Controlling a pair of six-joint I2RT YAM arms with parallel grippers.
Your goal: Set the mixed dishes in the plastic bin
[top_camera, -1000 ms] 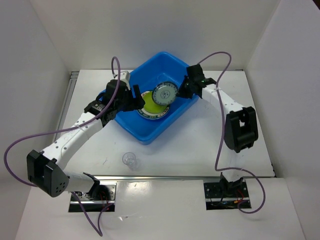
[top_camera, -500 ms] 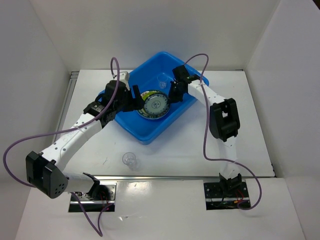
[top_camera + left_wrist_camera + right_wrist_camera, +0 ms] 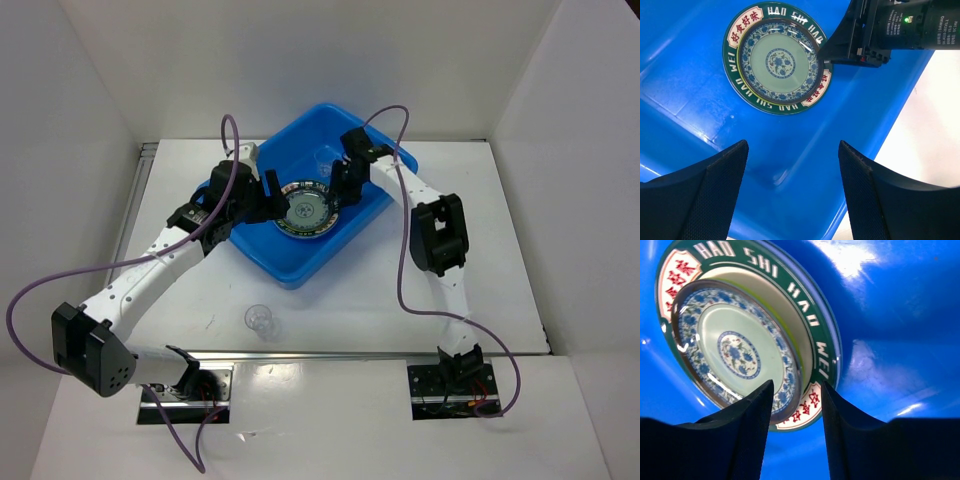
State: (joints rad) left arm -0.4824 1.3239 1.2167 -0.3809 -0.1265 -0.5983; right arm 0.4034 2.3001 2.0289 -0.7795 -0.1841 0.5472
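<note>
Moved: we see the right gripper (image 3: 335, 195) lower in the plastic bin (image 3: 300, 272) than a second ago. The saucer (image 3: 305, 208), held tilted above the stack then, now lies flat on it.
Right gripper: its fingers straddle the saucer's near rim. They are opening and have let go of it.
Left gripper (image 3: 792, 145): fingers wide apart, nothing between them. It hangs over the bin's floor, with the stack ahead of its fingertips.
Saucer: right at the right gripper's fingertips, on top of a teal-and-red-rimmed plate (image 3: 747, 20). A thin lime-green edge shows between the two.
Done: we judge that the plates we can see are stacked inside the bin. A faint clear shape beyond the right gripper may be a cup.
Left: one clear cup (image 3: 258, 320) stands on the table outside the bin, well behind the left gripper, towards its base. We see no orange-sunburst plate.
</note>
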